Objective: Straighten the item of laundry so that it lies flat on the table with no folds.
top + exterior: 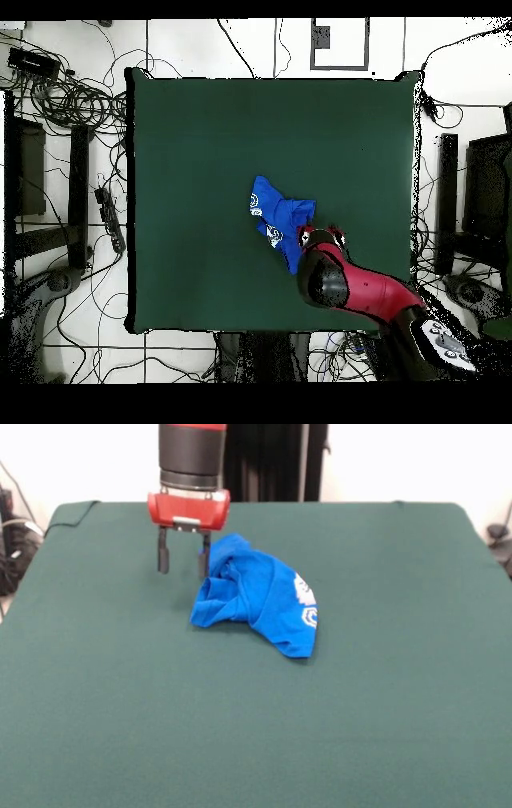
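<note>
Item of laundry (258, 595): small blue garment, bunched and creased, near mid-table, a little toward the robot's side. Not flat; folds heaped at its far end. In the front view its long axis runs from about 11 o'clock down to 5 o'clock. White printed marks (306, 602) sit at the 3 o'clock edge; shapes only, nothing readable, no brand made out.

Gripper (184, 560): red body, two dark fingers (163, 557) pointing down, spread apart, holding nothing. It stands just beside the cloth's far end; the garment lies at roughly 4 o'clock from it. One finger looks close to the fabric edge; contact uncertain.

Table (120, 704): dark green top.
</note>
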`<action>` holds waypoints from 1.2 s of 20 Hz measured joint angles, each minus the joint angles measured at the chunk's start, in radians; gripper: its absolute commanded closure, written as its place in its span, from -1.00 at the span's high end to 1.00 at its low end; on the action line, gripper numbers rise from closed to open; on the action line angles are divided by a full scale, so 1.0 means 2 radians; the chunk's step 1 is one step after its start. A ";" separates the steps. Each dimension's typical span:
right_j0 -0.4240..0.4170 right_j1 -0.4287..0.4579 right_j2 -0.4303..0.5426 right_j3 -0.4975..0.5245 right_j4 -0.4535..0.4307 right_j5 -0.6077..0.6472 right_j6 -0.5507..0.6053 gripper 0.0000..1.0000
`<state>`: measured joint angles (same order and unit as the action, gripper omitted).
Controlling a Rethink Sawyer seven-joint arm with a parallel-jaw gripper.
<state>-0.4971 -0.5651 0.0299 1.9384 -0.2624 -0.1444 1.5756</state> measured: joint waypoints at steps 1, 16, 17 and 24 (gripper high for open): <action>0.001 0.001 0.000 0.000 0.000 -0.002 0.000 1.00; 0.013 0.014 0.016 0.014 0.008 -0.011 0.000 1.00; 0.013 0.014 0.016 0.015 0.009 -0.012 0.000 1.00; 0.013 0.014 0.017 0.019 0.013 -0.025 0.000 1.00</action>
<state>-0.4713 -0.5369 0.0642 1.9771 -0.2357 -0.1935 1.5756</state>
